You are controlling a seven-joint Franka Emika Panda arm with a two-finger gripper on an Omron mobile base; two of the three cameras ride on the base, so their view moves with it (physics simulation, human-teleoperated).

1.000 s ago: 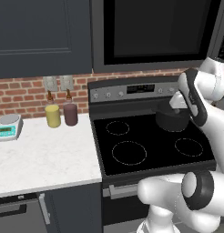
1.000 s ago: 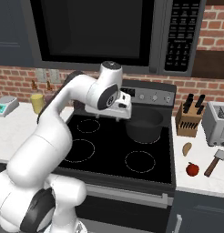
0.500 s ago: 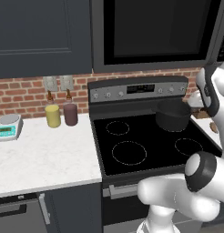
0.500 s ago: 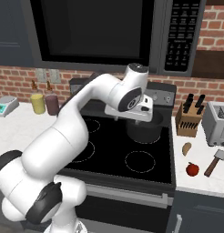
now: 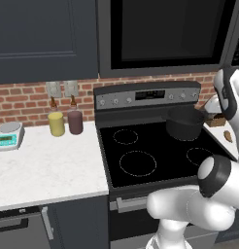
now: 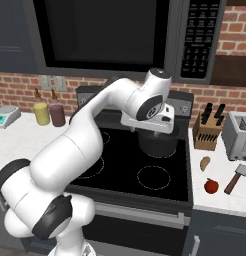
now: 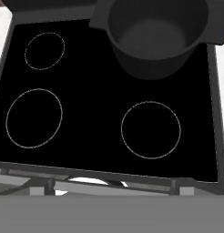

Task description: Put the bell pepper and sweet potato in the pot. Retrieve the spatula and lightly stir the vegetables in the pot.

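Pot: empty, far-right burner. Bell pepper: right counter, near spatula. Gripper: finger spread cannot be told. Advice: approach pepper from above, centred.

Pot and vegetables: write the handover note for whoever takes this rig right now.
Gripper: the hand is above the stove near the pot; the pictures do not show whether the fingers are open or shut, and nothing is seen held.
Pot: on the stove's back right burner, empty inside as seen from the hand view.
Bell pepper: on the counter right of the stove, beside the spatula.
Sweet potato: on the same counter, in front of the knife block.
Done: nothing is in the pot yet.
Left: put both vegetables into the pot, fetch the spatula, stir lightly.
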